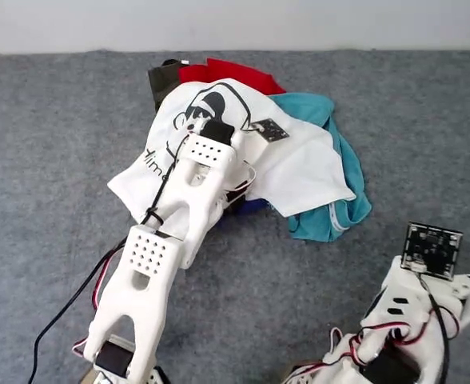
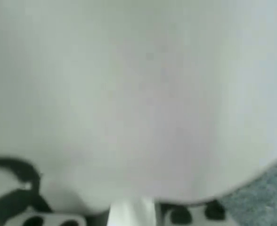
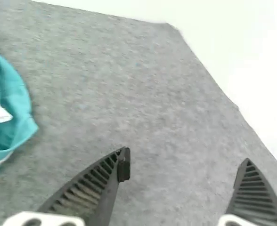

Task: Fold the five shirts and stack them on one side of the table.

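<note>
Right gripper (image 3: 185, 159) nearest, parked over bare grey table (image 3: 143, 84), jaws spread wide, holding nothing, likely waiting its turn. Left gripper (image 1: 241, 156) down on white shirt (image 1: 299, 168) topping mid-table heap; grip state: closing on the shirt. Beneath: blue shirt (image 1: 251, 206), teal shirt (image 1: 351, 204). Farthest: red shirt (image 1: 235, 76), dark shirt (image 1: 163, 80). 0 folded; top layer probably first.

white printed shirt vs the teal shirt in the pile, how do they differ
The white printed cloth shirt carries a black graphic; the teal cloth shirt looks plain where it shows. The white shirt lies on top of the heap, spread wide; the teal shirt sits under it, with just its edges peeking out on one side. Both are crumpled and unfolded in the same heap.
</note>
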Controlling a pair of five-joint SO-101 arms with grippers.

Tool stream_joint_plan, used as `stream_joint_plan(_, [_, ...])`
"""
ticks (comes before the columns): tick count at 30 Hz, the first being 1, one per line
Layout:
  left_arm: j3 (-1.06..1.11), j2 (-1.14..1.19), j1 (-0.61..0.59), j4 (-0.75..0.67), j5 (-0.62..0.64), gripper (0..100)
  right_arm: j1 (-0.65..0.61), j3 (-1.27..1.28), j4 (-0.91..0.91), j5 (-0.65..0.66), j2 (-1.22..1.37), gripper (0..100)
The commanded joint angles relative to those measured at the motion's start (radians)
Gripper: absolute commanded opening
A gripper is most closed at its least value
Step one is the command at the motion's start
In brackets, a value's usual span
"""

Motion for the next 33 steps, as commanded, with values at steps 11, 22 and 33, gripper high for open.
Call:
stream_joint_plan(11, [-0.059, -0.305, -0.451, 0.011, 0.048, 1, 0.041, 0.021, -0.018, 0.038, 0.008, 35.9])
stream_joint_plan(22, [0.136, -0.666, -0.827, 0.011, 0.061, 1, 0.041, 0.146, -0.018, 0.04, 0.008, 35.8])
stream_joint_plan(33, [0.208, -0.928, -1.175, 0.006, 0.097, 1, 0.038, 0.183, -0.018, 0.04, 0.008, 35.8])
